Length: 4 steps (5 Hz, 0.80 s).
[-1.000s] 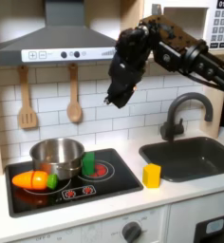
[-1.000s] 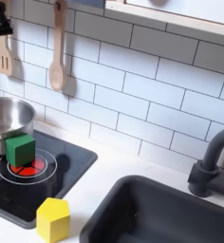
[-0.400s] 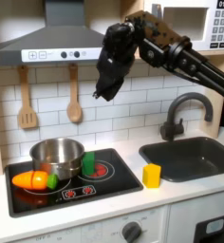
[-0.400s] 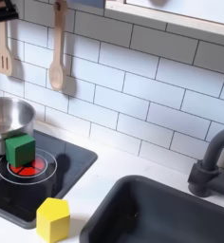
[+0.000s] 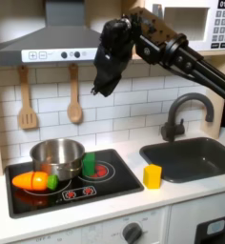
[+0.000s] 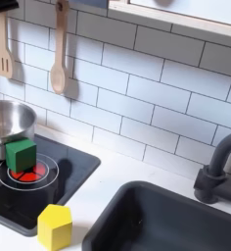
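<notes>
Blk jointed arm, blk tool (image 5: pixel 102 88)

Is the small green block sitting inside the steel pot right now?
No. In the first exterior view the small green block stands on the black stovetop, just right of the steel pot.

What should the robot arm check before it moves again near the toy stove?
1. End effector empty: cannot tell; it hangs high above the stove, jaws unclear.
2. Green block standing free on the cooktop: ok.
3. Pot upright beside the green block: ok.
4. Carrot lying in front of the pot: ok.
5. Yellow block on the counter, apart from the sink: ok.
6. Space under the end effector free of hanging spoons: ok.
</notes>
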{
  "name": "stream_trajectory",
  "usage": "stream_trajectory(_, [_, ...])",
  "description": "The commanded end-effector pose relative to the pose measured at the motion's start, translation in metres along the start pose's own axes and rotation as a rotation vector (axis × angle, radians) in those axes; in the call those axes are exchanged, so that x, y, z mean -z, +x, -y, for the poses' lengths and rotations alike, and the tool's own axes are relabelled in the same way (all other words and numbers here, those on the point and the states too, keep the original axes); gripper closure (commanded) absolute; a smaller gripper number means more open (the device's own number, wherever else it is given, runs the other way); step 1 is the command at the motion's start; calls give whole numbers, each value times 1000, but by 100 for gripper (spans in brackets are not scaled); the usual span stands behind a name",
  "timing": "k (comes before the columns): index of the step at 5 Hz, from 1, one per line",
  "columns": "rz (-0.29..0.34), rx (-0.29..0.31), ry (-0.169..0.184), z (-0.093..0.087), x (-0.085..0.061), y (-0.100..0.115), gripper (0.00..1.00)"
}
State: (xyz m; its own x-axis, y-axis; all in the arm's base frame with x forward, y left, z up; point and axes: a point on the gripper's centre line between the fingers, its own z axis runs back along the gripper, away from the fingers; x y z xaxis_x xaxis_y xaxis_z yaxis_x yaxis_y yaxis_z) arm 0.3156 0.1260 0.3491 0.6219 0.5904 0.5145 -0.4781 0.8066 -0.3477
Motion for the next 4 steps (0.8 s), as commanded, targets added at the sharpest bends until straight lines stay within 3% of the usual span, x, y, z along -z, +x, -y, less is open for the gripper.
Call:
stream_trajectory(1, [22,-37,-23,7,-4,11,100])
stream_trajectory(4, [49,-83,-39,11,6,36,100])
